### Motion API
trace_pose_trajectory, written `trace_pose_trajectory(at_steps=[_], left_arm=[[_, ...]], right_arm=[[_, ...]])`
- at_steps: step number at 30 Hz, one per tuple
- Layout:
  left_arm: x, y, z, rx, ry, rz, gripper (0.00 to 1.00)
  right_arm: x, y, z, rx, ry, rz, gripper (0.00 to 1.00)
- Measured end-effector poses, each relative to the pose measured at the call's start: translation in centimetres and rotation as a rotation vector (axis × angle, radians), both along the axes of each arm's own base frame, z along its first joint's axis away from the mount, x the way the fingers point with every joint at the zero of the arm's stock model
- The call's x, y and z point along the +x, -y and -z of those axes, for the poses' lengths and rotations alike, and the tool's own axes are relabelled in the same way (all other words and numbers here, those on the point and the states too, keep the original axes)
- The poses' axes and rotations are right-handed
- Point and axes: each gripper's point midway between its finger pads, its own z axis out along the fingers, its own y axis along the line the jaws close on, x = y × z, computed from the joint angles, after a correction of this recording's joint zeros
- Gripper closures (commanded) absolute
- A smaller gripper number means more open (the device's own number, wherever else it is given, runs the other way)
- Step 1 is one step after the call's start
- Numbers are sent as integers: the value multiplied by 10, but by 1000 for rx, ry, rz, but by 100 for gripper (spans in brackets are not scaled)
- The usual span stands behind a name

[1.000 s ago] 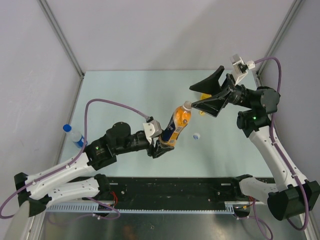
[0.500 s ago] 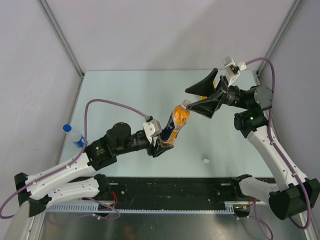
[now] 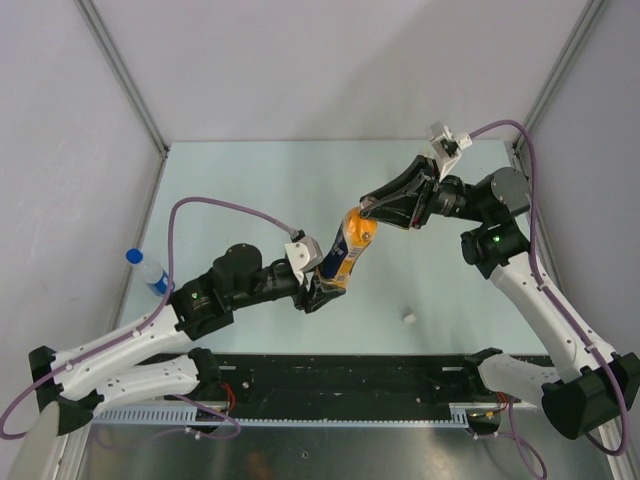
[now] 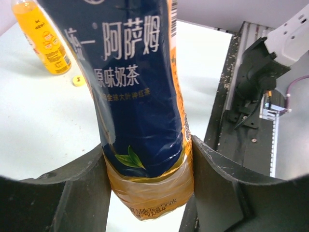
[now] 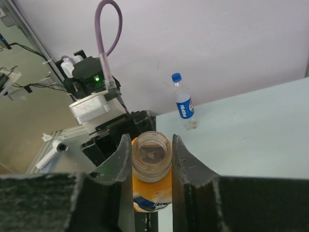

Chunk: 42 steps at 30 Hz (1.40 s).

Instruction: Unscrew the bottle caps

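Note:
My left gripper (image 3: 333, 276) (image 4: 148, 151) is shut on the lower body of the short orange bottle with the blue label (image 3: 350, 248) (image 4: 135, 87), holding it tilted above the table. The right gripper (image 3: 366, 208) (image 5: 151, 141) is shut on that bottle's neck (image 5: 152, 155), whose mouth is bare and uncapped. A white cap (image 3: 408, 317) lies loose on the table. The clear water bottle (image 3: 152, 275) (image 5: 184, 104) stands at the left edge with its blue cap (image 3: 133, 257) (image 5: 176, 77) on. In the left wrist view the tall yellow bottle (image 4: 43, 36) stands with a yellow cap (image 4: 77, 80) lying beside it.
A black rail (image 3: 350, 375) runs along the near edge between the arm bases. Grey enclosure walls and metal posts (image 3: 120, 75) close in the pale table (image 3: 260, 180). The right arm's base (image 4: 256, 72) shows beside the rail.
My right gripper moved left onto the orange bottle's neck and shut from wide open. The white cap went from beside the bottle to the table near the rail.

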Motion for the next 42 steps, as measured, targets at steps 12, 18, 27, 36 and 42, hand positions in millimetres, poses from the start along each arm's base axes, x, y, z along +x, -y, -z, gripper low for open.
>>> trace_pose_trajectory(at_steps=[12,18,27,36,42], left_arm=[[4,-1,-2,-7,-2,-21,1],[8,-2,-3,-10,4,-50,0],[33,-16,-6,-3,31,-209,0],[47,-27,-7,-3,38,-314,1],[49,-28,-8,-3,39,-330,1]], right_arm=[[6,0,4,-8,-1,27,100],[11,0,9,-22,-3,53,100],[39,5,33,-89,-37,211,100],[86,29,72,-200,-146,521,100],[103,51,81,-247,-156,706,100]])
